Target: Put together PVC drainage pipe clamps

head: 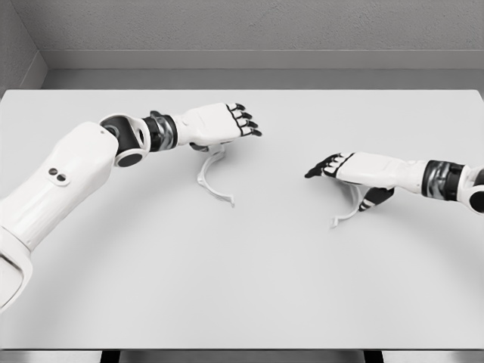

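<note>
Two white clamp halves on the grey bench (242, 287), both hands sit over them, so the step in hand looks like getting a secure hold on each half before bringing them together. To do it well: grip each piece at its thick end, keep the curved arcs facing each other, lift clear of the bench, then line up the ends before pressing; the pieces are thin and springy-looking, so a pinch too near the tip would likely let them twist or slip. Left hand (221, 123), upper centre-left of the frame, fingers extended and fairly flat pointing right, thumb tucked under where the top of the left clamp half (212, 180) meets the palm; looks like contact at the top end, but whether it is really pinched there I cannot tell. Right hand (349, 168), centre-right, fingers reaching left and slightly drooped, thumb curled below against the upper end of the right clamp half (346, 214); a firm grasp cannot be confirmed either. The halves lie well apart, either side of centre.
</note>
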Robot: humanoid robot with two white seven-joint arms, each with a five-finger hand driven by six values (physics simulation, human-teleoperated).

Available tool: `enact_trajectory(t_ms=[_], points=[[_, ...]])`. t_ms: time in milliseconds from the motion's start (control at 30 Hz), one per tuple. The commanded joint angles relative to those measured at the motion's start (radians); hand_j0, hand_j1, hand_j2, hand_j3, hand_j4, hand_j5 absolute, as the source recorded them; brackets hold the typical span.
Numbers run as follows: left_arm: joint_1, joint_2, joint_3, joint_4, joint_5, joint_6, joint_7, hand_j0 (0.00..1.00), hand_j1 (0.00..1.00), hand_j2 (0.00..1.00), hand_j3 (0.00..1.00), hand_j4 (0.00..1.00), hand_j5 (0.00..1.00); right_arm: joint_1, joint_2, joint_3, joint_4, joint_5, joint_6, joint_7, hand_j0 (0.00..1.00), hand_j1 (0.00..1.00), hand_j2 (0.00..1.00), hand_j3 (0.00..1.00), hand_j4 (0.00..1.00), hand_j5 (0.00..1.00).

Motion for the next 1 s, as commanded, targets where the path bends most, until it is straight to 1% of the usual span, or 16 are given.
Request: enact_trajectory(t_ms=[0, 167, 233, 467, 533, 967], points=[[-0.002, 0.000, 0.002, 0.004, -0.002, 0.010, 0.001, 0.99, 0.99, 0.99, 0.99, 0.99, 0.99, 0.000, 0.000, 0.010, 0.000, -0.004, 0.002, 0.000, 1.00, 1.00, 1.00, 1.00, 1.00, 1.00], [-0.002, 0.000, 0.002, 0.004, -0.002, 0.010, 0.001, 0.99, 0.99, 0.99, 0.99, 0.99, 0.99, -0.002, 0.002, 0.017, 0.000, -0.003, 0.002, 0.000, 1.00, 1.00, 1.00, 1.00, 1.00, 1.00], [-0.002, -0.006, 0.000, 0.004, -0.016, 0.010, 0.001, 0.99, 0.99, 0.99, 0.99, 0.99, 0.99, -0.002, 0.002, 0.016, 0.000, -0.003, 0.002, 0.000, 1.00, 1.00, 1.00, 1.00, 1.00, 1.00], [0.000, -0.009, -0.001, 0.006, -0.027, 0.010, 0.001, 0.99, 0.99, 0.99, 0.99, 0.99, 0.99, -0.009, 0.000, 0.008, 0.000, -0.008, 0.002, 0.000, 1.00, 1.00, 1.00, 1.00, 1.00, 1.00], [0.000, -0.013, -0.001, 0.018, -0.040, 0.022, 0.001, 0.99, 0.99, 0.99, 0.99, 0.99, 0.99, -0.014, 0.002, 0.008, 0.000, -0.008, 0.002, 0.000, 1.00, 1.00, 1.00, 1.00, 1.00, 1.00], [0.002, -0.019, -0.015, 0.015, -0.042, 0.020, 0.001, 0.99, 0.99, 0.99, 0.99, 0.99, 0.99, -0.015, 0.013, 0.017, 0.000, -0.005, 0.002, 0.000, 1.00, 1.00, 1.00, 1.00, 1.00, 1.00]])
